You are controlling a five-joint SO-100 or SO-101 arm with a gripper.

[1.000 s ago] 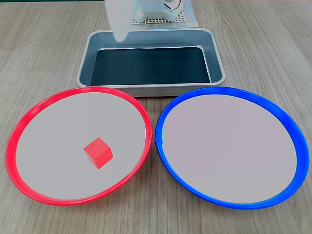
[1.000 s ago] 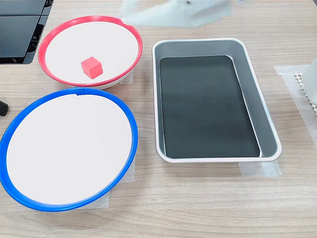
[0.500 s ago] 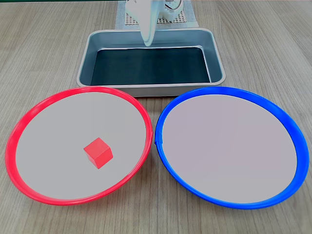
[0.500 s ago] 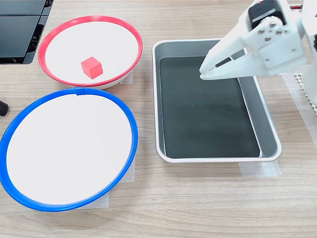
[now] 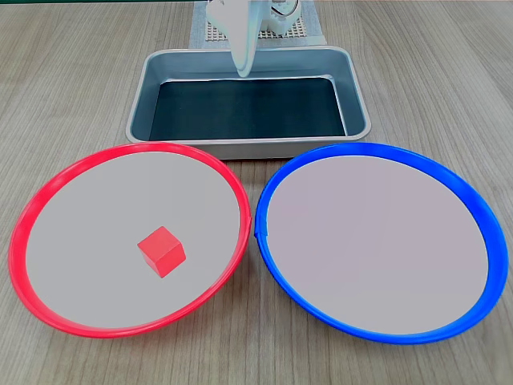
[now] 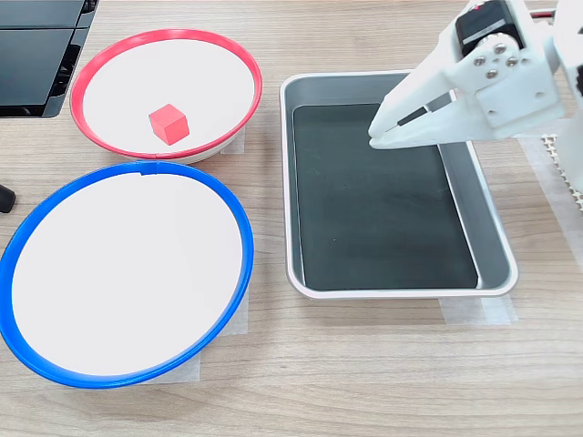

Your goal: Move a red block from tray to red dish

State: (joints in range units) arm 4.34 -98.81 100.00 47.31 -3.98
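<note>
The red block [image 5: 161,251] [image 6: 168,124] lies alone inside the red dish [image 5: 48,192] [image 6: 239,64], a little off its centre. The tray [image 5: 144,88] [image 6: 487,228], silver with a dark bottom, holds nothing that I can see. My white gripper [image 5: 243,72] [image 6: 374,138] hangs above the tray, far from the block. Its fingers meet at the tips and hold nothing. In the second exterior view it points toward the dishes on the left.
A blue-rimmed dish [image 5: 481,216] [image 6: 239,228] of the same size sits beside the red one. The arm's base [image 5: 272,16] stands behind the tray on a mesh pad. Dark flat equipment [image 6: 32,50] lies at the second exterior view's upper left.
A second ago the gripper was a blur nearer the red dish; it has swung back over the tray. Since half a second ago it has barely moved. The block has stayed put.
</note>
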